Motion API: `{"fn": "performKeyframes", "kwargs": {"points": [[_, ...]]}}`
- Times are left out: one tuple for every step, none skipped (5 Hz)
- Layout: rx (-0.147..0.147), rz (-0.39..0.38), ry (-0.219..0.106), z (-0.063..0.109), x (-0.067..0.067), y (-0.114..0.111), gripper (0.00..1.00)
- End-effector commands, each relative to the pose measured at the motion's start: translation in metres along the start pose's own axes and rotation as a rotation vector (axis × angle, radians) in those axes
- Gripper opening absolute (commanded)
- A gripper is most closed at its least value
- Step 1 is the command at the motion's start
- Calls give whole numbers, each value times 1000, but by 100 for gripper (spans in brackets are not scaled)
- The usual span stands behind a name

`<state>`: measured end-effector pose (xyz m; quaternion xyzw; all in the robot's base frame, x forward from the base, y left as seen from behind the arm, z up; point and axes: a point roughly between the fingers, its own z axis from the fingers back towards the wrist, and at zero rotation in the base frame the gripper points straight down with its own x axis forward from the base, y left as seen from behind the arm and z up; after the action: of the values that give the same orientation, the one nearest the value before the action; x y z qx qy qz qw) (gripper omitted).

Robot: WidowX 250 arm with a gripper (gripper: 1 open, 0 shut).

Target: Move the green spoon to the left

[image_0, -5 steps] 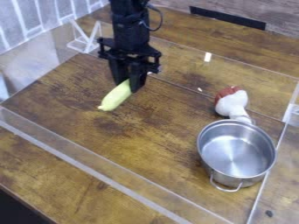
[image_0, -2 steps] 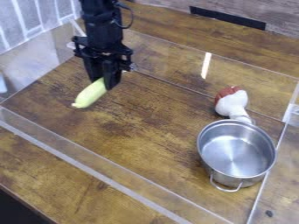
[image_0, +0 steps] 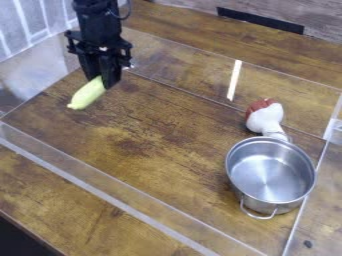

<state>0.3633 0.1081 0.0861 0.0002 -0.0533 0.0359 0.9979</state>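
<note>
The green spoon shows as a thick pale yellow-green handle, tilted, hanging from my gripper at the left of the wooden table. The black gripper points straight down and is shut on the spoon's upper end, which its fingers hide. The handle's lower end hangs close over the wood; whether it touches I cannot tell. The spoon's metal bowl is not visible.
A shiny steel pot stands at the front right. A red-and-white mushroom-like toy lies behind it. A clear plastic wall rims the wooden table. A white rack at the back left is now hidden behind my arm and gripper.
My gripper has carried the green spoon leftward across the table, from near the middle toward the left side. The pot and the toy have stayed put.
</note>
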Motion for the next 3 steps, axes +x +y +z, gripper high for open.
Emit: {"fn": "performKeyframes", "kwargs": {"points": [[19, 50, -54, 18, 11, 33, 0], [15, 95, -51, 15, 22, 44, 0], [8, 133, -43, 12, 34, 50, 0]]}}
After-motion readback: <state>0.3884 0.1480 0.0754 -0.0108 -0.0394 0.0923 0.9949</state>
